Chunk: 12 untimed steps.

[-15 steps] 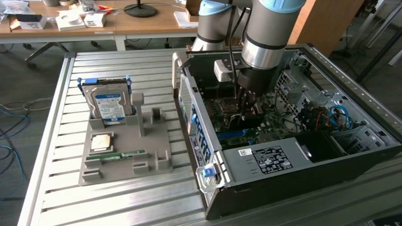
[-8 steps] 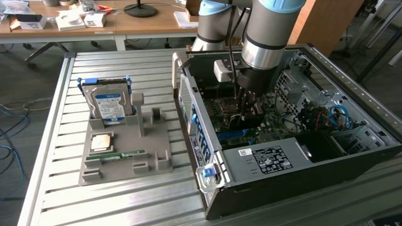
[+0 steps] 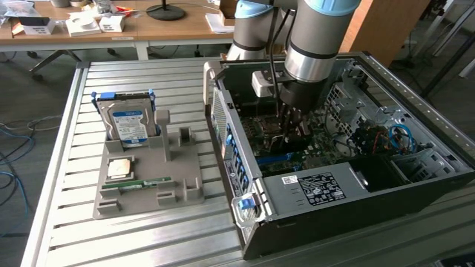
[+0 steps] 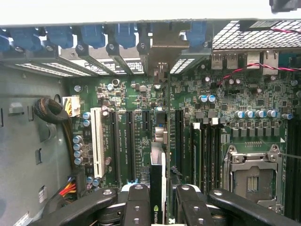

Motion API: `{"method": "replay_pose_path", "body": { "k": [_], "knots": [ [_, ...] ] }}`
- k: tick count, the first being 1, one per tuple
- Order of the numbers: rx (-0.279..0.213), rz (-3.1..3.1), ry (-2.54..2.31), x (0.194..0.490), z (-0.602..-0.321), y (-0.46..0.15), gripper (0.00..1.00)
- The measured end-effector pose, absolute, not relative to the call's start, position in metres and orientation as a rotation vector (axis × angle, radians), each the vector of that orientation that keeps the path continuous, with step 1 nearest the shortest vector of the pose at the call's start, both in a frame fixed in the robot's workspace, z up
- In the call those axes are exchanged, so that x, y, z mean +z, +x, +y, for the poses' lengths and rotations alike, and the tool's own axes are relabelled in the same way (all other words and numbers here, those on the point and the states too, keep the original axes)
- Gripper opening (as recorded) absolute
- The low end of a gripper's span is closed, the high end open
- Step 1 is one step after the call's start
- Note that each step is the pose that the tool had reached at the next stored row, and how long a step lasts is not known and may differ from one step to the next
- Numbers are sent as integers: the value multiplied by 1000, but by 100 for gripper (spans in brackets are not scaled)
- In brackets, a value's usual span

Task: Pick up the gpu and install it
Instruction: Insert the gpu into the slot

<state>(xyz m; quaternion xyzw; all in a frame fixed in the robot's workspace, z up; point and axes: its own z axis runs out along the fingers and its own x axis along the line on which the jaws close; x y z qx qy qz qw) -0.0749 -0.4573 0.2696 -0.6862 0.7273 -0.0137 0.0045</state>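
Desk: slatted metal desk carrying an open computer case.
Hand: our hand is down inside the case, pinching the gpu edge-on.
Gpu: held above the motherboard, over its long slots.
Risk: we judge a slight tilt or offset would miss the slot and jam the card against neighbouring parts.

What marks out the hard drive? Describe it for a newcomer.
On the slatted table, a grey stand sits beside the open computer case. The hard drive stands upright on it: silver, blue-labelled, unlike the flat green memory stick.
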Motion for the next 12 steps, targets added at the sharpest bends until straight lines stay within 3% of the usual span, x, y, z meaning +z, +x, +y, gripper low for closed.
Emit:
{"method": "replay_pose_path", "body": {
  "k": [12],
  "knots": [
    [-43,2278,-2150,268,-457,-76,26]
  ]
}}
